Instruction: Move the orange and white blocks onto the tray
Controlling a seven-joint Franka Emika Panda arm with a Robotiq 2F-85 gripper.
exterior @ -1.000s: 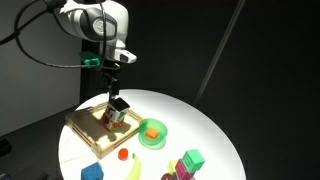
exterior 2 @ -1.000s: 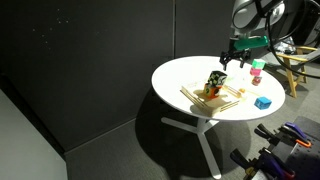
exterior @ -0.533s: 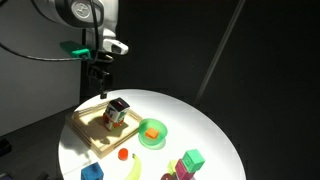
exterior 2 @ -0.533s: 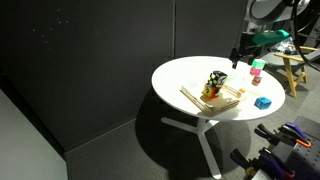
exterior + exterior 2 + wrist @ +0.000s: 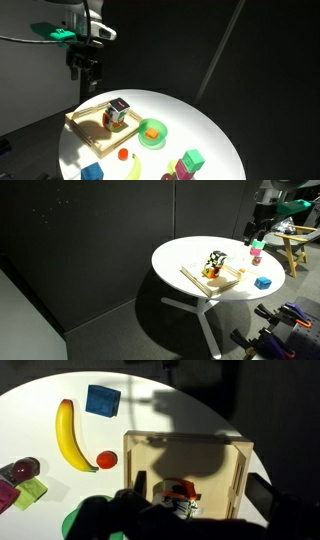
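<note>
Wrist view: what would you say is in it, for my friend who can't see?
Looking down on a round white table, a light wooden tray holds the orange and white blocks close together. To the tray's left lie a banana, a blue block and a small round orange thing; the bottom edge is dark and blurry.

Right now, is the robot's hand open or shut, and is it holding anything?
Gripper: open, fingers holding nothing, raised high in the air. The blocks sit on the tray.
</note>
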